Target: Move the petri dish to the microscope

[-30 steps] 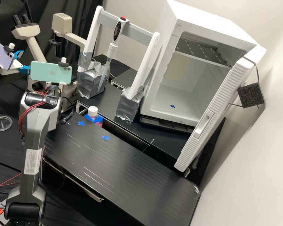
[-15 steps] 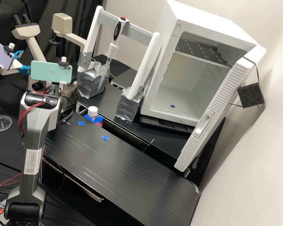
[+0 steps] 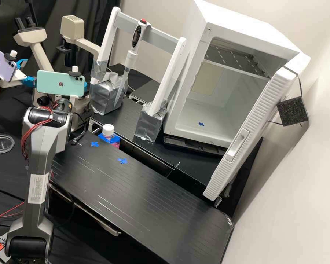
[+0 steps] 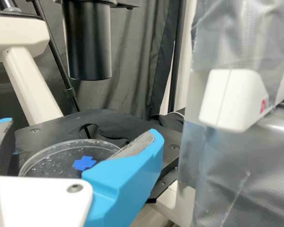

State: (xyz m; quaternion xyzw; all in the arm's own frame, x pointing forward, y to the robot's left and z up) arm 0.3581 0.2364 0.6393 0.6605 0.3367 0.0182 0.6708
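Note:
At the left, the gripper (image 3: pixel 63 98) is at the end of the dark arm, mostly hidden behind the mint phone, close to the microscope (image 3: pixel 44 57). In the wrist view, the gripper (image 4: pixel 83 153) is at the black microscope stage (image 4: pixel 128 120), with the petri dish (image 4: pixel 49 160) between its two sides. The clear round dish has droplets on it, and a blue cross (image 4: pixel 84 163) shows within its outline. Part of its rim is hidden by the gripper. Above the stage hangs a black cylinder (image 4: pixel 87 45) of the microscope.
Silver-taped supports (image 4: pixel 227 175) of a white frame stand beside the stage, with a pipette (image 3: pixel 131 55) on the frame. Another clear dish (image 3: pixel 1 143) lies on the black surface at the far left. A bottle (image 3: pixel 108 132) and an open white incubator (image 3: pixel 216 84) are farther right.
The wrist-mounted phone and the gripper have shifted very slightly to the right and up in the high view. The bench objects keep their places.

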